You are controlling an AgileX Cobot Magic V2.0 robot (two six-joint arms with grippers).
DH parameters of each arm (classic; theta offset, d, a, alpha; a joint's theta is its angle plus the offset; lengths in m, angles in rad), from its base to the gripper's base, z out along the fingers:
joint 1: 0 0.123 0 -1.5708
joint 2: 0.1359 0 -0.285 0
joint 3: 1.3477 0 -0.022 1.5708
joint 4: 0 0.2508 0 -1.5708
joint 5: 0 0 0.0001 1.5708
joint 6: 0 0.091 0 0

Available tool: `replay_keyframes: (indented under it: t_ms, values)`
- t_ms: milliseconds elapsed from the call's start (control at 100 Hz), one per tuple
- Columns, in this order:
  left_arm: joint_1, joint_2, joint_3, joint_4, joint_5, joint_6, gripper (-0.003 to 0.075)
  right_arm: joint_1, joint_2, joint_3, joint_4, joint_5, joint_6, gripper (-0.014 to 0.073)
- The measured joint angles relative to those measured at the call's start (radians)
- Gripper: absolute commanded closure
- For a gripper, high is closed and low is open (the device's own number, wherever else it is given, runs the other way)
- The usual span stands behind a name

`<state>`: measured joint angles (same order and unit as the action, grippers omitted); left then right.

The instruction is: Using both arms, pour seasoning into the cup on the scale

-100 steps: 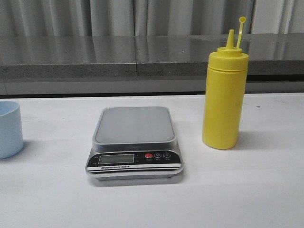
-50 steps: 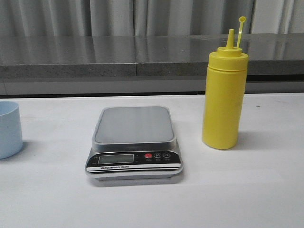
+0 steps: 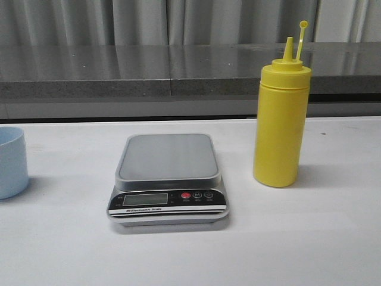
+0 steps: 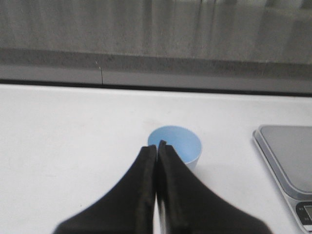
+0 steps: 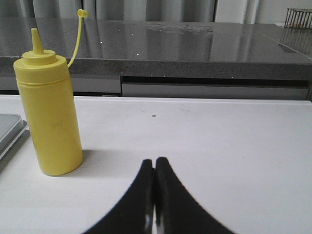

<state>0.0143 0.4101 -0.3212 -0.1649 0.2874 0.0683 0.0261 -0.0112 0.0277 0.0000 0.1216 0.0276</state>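
The yellow seasoning bottle [image 3: 281,119] stands upright on the white table right of the scale [image 3: 168,179], nozzle uncovered, its tethered cap sticking up; it also shows in the right wrist view [image 5: 50,112]. The pale blue cup [image 3: 11,162] stands at the left edge of the front view, empty, also in the left wrist view [image 4: 176,146]. The scale's platform is bare; its corner shows in the left wrist view [image 4: 287,161]. My left gripper [image 4: 156,145] is shut and empty, above and short of the cup. My right gripper [image 5: 154,162] is shut and empty, right of the bottle. Neither gripper shows in the front view.
A dark grey stone counter [image 3: 178,71] with curtains behind runs along the table's far side. A wire rack [image 5: 298,17] stands on it at the far right. A small dark speck [image 5: 153,116] lies on the table.
The cup sits in the same place in the front view as one second ago. The scale and bottle have not moved.
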Motion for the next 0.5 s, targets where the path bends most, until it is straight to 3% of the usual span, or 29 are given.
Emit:
replay_keyframes:
  t_ms: [350, 500]
  values:
    - [0.000, 0.507, -0.364, 0.000, 0.259, 0.000, 0.0740, 0.000, 0.000, 0.000, 0.000, 0.000, 0.000, 0.0661]
    - [0.000, 0.677, -0.476, 0.000, 0.295, 0.000, 0.0740, 0.000, 0.000, 0.000, 0.000, 0.000, 0.000, 0.0661]
